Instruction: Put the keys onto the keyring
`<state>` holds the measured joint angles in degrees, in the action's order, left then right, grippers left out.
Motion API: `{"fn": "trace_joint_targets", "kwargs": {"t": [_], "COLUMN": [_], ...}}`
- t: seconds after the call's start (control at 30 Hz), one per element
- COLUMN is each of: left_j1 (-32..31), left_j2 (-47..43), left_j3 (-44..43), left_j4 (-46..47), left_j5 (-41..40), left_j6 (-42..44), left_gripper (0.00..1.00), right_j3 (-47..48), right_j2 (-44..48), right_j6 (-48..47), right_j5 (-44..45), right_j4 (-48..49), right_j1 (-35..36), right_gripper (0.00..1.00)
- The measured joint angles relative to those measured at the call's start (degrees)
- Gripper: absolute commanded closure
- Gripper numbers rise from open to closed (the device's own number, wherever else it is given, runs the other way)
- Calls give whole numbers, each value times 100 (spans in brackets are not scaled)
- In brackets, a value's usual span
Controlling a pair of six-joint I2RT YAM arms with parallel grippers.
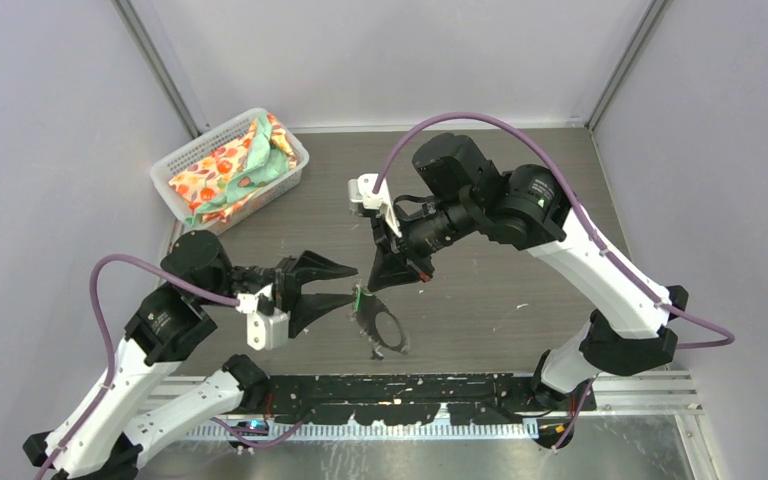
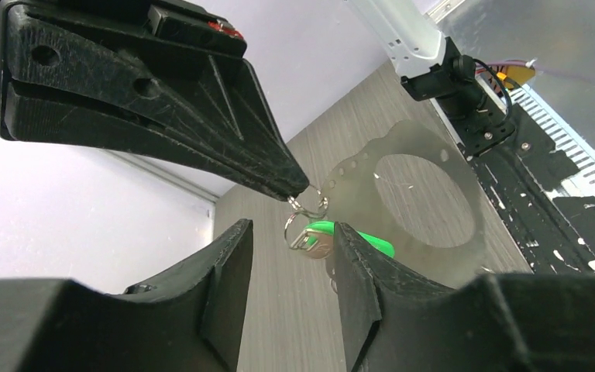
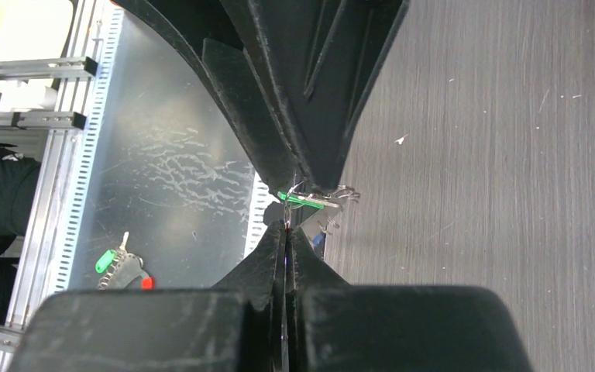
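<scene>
My left gripper (image 2: pixel 290 232): released, fingers apart on either side of the green key; I cannot tell whether either one touches it.
My right gripper (image 2: pixel 299 187): clenched, tips pinching the keyring.
The keyring (image 2: pixel 311 205): a small silver wire ring, held in the air above the table (image 1: pixel 520 250).
The green key (image 2: pixel 318 239): hangs just under the keyring by its own small loop; whether it is threaded on, I cannot tell.
Beneath: a flat grey sheet (image 2: pixel 465 201) with a round hole.

Grey wood-grain table (image 1: pixel 520 190); on it, upper left of frame, a white basket (image 1: pixel 173 165) of cloths (image 1: pixel 235 165).
</scene>
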<state>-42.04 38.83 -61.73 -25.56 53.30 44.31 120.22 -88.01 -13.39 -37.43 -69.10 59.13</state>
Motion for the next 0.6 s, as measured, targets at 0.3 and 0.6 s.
{"fn": "trace_joint_targets", "kwargs": {"t": [0.3, 0.6], "left_j1": [0, 0], "left_j2": [28, 157], "left_j3": [-181, -295], "left_j4": [-396, -654], "left_j5": [74, 227], "left_j6": [175, 308], "left_gripper": [59, 65], "right_j3": [37, 76], "right_j2": [-50, -142], "right_j6": [-7, -4], "right_j5": [-170, -251], "right_j4": [-109, -142], "right_j1": [0, 0], "right_gripper": [99, 99]}}
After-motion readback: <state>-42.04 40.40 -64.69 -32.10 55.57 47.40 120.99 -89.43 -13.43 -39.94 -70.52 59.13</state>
